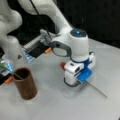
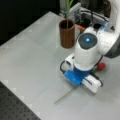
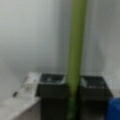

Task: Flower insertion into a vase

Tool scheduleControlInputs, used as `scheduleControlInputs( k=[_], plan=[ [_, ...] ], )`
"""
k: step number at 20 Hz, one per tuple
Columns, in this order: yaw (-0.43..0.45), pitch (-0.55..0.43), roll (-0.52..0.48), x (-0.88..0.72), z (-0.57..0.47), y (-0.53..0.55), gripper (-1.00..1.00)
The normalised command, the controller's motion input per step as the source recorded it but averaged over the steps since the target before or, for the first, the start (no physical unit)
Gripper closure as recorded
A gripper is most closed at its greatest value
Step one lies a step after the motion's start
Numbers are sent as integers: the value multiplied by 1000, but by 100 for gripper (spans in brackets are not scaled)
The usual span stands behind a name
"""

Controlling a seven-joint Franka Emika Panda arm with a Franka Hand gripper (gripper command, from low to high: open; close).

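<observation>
The dark brown vase [image 1: 25, 85] [image 2: 67, 33] stands upright on the table, and a green stalk [image 2: 67, 10] rises from its mouth. A second flower lies flat on the table: its red head [image 1: 63, 65] [image 2: 101, 66] pokes out on one side of the hand and its thin stem [image 1: 98, 90] [image 2: 65, 95] on the other. My gripper [image 1: 72, 82] [image 3: 73, 87] is low over this flower, well apart from the vase. In the wrist view the green stem [image 3: 75, 42] runs between the two dark fingers [image 3: 51, 88], which press on it from both sides.
The grey table [image 1: 62, 107] [image 2: 30, 57] carries both. Behind the vase sit a metal block with cables [image 1: 37, 47] [image 2: 82, 13] and an orange piece [image 1: 48, 50]. A second white arm [image 1: 10, 37] stands at a front view's left. A dark perforated board [image 2: 15, 107] borders the table.
</observation>
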Motion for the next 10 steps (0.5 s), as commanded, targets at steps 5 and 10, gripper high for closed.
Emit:
scheduleControlInputs(
  k=[5, 10],
  plan=[
    [62, 101, -79, -115, 395, -85, 100],
    [112, 59, 54, -184, 372, -331, 100]
  ],
)
